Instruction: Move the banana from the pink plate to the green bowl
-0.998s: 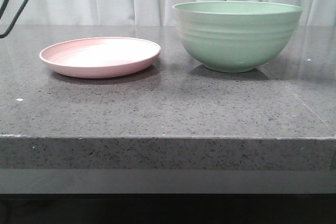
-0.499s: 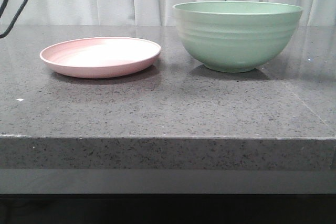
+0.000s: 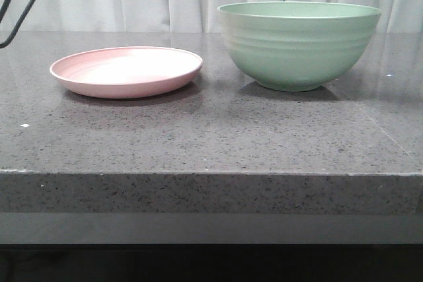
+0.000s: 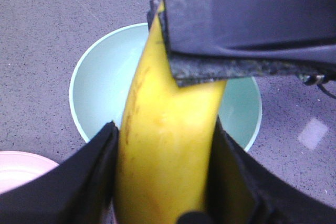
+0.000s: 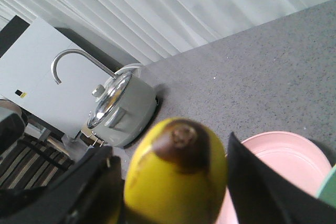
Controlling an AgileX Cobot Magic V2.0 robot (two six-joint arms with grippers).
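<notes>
The banana hangs in the air over the green bowl, which looks empty. My left gripper is shut on the banana, one finger on each side. One of the right gripper's fingers lies against the far part of the banana. In the right wrist view my right gripper flanks the banana's dark-tipped end, close on both sides. The pink plate is empty and shows in both wrist views. In the front view the bowl stands right of the plate. That view shows neither gripper nor the banana.
The dark speckled stone counter ends in a front edge close to the camera. A grey pot stands at the counter's far side near the white curtain. Black cables hang at the upper left of the front view.
</notes>
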